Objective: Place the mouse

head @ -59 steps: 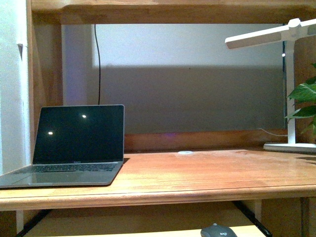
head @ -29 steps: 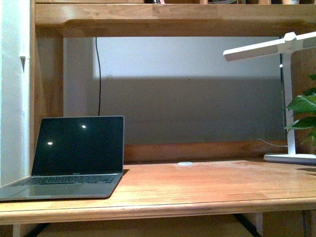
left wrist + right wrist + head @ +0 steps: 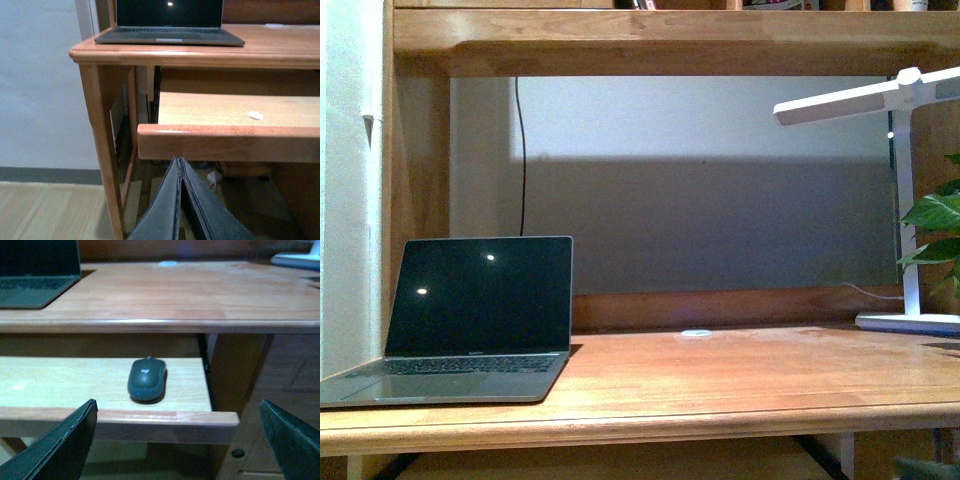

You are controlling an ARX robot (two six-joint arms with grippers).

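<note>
Mouse (image 3: 146, 379) no longer in front cam

The desk (image 3: 720, 375) was warm orange-brown wood with a faint grain, and its pull-out shelf (image 3: 75, 377) was paler and more yellow. The mouse (image 3: 146, 379) was dark grey-black. The laptop (image 3: 480, 295) had a grey body and a black screen. The lamp (image 3: 840, 100) and small disc (image 3: 696, 333) were white, and the plant (image 3: 935, 215) had green leaves.

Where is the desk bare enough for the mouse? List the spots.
Desk top between laptop and lamp base, in front of the white disc: the widest bare patch. Tray beside the mouse, toward the laptop side: mostly bare. Crowded only at the laptop's end.
</note>
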